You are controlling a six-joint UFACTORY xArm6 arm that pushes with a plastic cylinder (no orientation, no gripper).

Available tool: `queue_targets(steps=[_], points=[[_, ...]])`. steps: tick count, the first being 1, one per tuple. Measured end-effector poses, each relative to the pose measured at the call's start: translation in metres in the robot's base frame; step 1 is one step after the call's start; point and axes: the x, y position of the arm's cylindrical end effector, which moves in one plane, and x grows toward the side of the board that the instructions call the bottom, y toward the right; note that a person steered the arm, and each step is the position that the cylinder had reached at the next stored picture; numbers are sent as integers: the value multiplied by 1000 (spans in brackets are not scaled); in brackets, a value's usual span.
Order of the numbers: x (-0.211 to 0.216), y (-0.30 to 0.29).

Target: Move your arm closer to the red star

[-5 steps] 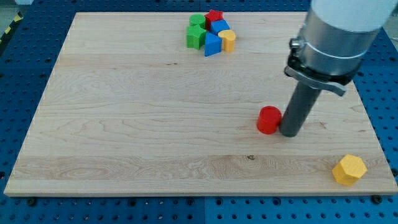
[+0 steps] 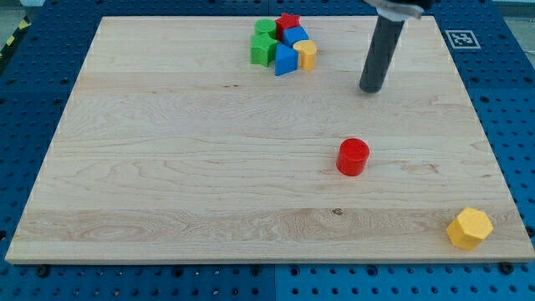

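Observation:
The red star sits at the top of a tight cluster near the board's top middle. With it in the cluster are two green blocks, two blue blocks and a small yellow block. My tip rests on the board to the right of the cluster and a little below it, about a hundred pixels from the red star and clear of every block.
A red cylinder stands alone below my tip, right of the board's middle. A yellow hexagonal block sits at the board's bottom right corner. The wooden board lies on a blue perforated table.
My tip has left the red cylinder's right side and moved toward the view's top, closer to the cluster. The red cylinder has shifted slightly left.

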Motion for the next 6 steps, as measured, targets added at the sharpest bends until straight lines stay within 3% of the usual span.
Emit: queue_targets(steps=[2,4,6], points=[[-89,-24],[-149,-86],[-141,-92]])
